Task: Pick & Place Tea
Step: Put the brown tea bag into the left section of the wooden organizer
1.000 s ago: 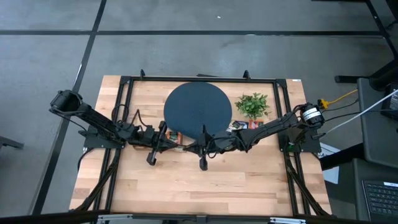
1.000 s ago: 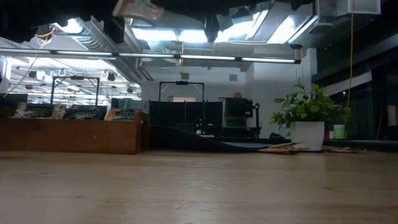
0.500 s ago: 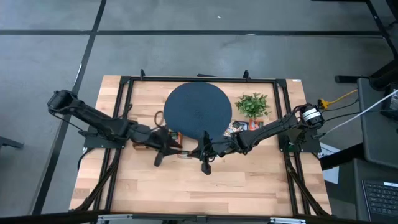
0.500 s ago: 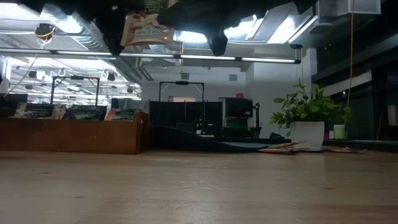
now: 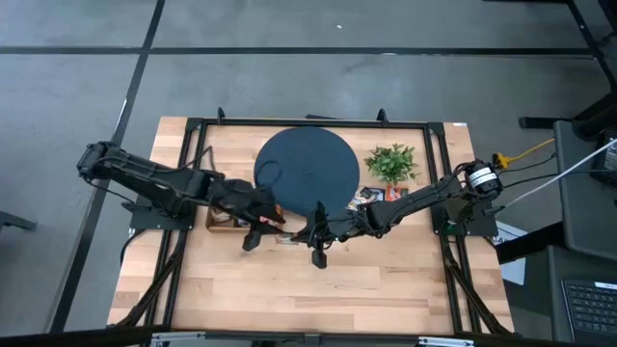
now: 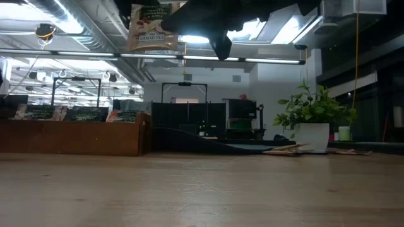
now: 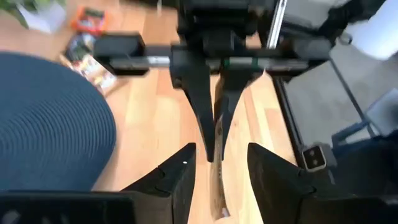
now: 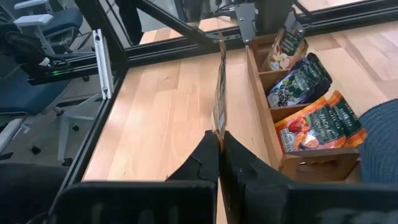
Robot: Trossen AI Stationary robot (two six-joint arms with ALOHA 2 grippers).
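Fingers (image 8: 219,144) of right gripper pinch tea sachet (image 8: 219,93) beside wooden box (image 8: 273,118).

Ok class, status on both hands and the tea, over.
Right hand shut on tea sachet, held aloft. Left hand open, straddling it. Nothing in the way.

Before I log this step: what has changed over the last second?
The left gripper turned and opened where it was, by the right gripper, and now stands open around the tea bag. The tea bag came lower in the low view, and the right gripper is shut on its edge. The right gripper, round mat, plant and wooden box barely moved.
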